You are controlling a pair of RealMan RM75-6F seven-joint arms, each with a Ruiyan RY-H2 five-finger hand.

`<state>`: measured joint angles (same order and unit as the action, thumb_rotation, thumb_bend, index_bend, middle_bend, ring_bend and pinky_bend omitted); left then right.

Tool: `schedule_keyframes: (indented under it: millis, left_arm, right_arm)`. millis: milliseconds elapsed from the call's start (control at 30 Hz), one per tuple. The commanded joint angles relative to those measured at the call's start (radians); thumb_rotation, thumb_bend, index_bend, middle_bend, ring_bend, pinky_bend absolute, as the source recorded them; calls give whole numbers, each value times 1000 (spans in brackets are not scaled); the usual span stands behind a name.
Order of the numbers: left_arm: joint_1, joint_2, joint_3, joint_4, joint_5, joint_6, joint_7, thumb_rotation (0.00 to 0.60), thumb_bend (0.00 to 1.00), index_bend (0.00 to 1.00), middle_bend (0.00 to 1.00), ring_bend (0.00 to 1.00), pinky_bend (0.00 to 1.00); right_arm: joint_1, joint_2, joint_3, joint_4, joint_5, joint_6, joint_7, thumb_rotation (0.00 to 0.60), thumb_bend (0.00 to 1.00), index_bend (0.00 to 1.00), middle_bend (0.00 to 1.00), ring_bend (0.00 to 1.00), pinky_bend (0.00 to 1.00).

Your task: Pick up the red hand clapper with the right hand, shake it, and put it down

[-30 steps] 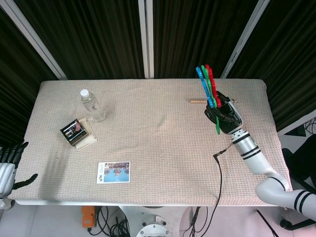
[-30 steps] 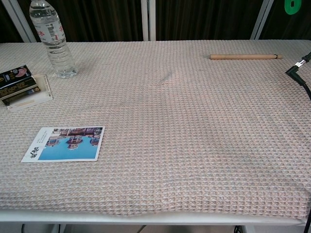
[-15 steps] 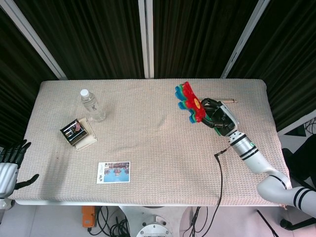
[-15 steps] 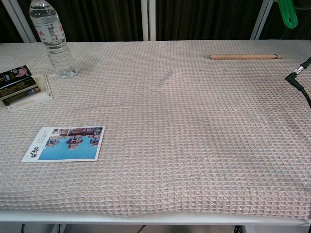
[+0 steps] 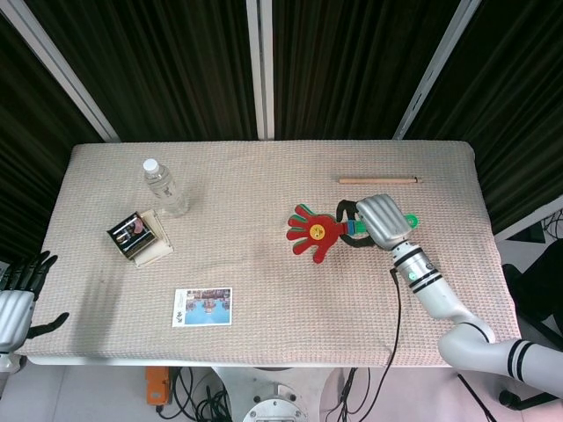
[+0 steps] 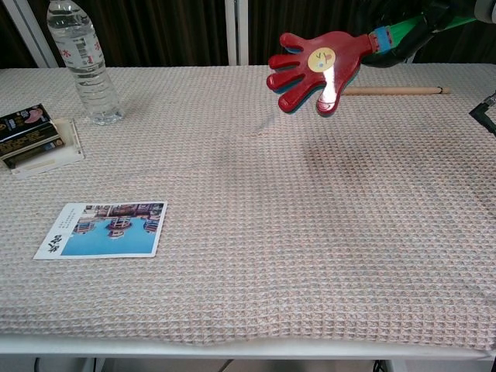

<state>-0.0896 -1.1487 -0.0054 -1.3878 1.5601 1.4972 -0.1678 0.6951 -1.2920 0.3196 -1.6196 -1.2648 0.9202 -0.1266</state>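
Right hand (image 5: 380,221) grips the red hand clapper (image 5: 314,232) by its handle, the red palm sticking out leftward above the table (image 5: 264,290).

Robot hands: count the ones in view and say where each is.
2. The right hand is over the table's right side, holding the red hand clapper. The left hand hangs off the table's front-left corner, holding nothing.

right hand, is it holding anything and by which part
The right hand holds the red hand-shaped plastic clapper by its green handle end; the palm sticks out free.
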Motion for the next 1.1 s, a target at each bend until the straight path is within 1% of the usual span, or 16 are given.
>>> schedule_keyframes:
  millis: [33,133,233,267,300,333,367,467,533,633,667,767,900,967,1033,1100]
  left_arm:
    - [0,0,0,-1,1,2,0,600,154,20,26,0,40]
    - [2,-1,-1,1,3,8,-3,600,154,20,26,0,40]
    - [2,-3,-2,5,4,12,-6,600,153,20,26,0,40]
    - [2,-5,-2,6,4,13,-8,600,154,20,27,0,40]
    - [2,-6,-3,8,4,14,-10,600,154,19,27,0,40]
    - [2,-7,-3,9,4,15,-11,600,154,19,27,0,40]
    - [2,-8,-3,10,4,14,-12,600,154,19,27,0,40]
    - [1,-10,-4,12,4,13,-11,600,153,19,26,0,40]
    - [1,-10,-4,13,3,14,-12,600,153,20,26,0,40]
    - [1,-10,-5,14,4,17,-14,600,154,19,26,0,40]
    - [2,-10,-4,14,5,18,-14,600,154,19,27,0,40]
    - [2,-10,-5,14,7,21,-15,600,154,19,26,0,40]
    - [0,-13,-6,17,7,21,-18,600,153,20,26,0,40]
    - [-1,-15,-6,18,8,20,-18,600,153,20,27,0,40]
    - [-2,-16,-5,18,9,18,-18,600,154,20,27,0,40]
    - [-3,-16,-6,18,7,16,-18,600,154,20,27,0,40]
  right_arm:
    - [10,2,0,-103,129,10,-74,600,477,948,818,838,991]
    - [-25,-6,44,-113,73,42,177,600,477,948,822,844,996]
    - [-74,-28,93,-114,-11,106,539,600,477,947,821,844,996]
    - [-94,-35,113,-121,-28,124,711,600,477,946,821,844,996]
    - [-108,-35,130,-130,-32,128,848,600,477,946,821,844,996]
    - [-122,-30,146,-142,-28,122,986,600,477,946,821,844,997]
    - [-138,-13,170,-163,-16,96,1175,600,477,946,821,844,997]
    - [-172,40,219,-176,-29,36,1557,600,477,946,821,844,997]
    - [-184,57,221,-159,-70,36,1662,600,477,946,821,844,996]
    - [-192,89,230,-140,-139,21,1919,600,477,946,821,844,996]
    - [-190,100,227,-113,-183,26,2011,600,477,946,821,844,996]
    - [-176,115,196,-29,-284,57,2184,600,477,945,821,844,996]
    - [-144,115,138,46,-344,72,2236,600,477,944,821,844,997]
    - [-124,109,108,74,-369,78,2181,600,477,944,821,844,997]
    - [-106,101,84,91,-385,76,2077,600,477,945,821,844,997]
    - [-86,90,61,113,-390,56,1839,600,477,945,821,844,998]
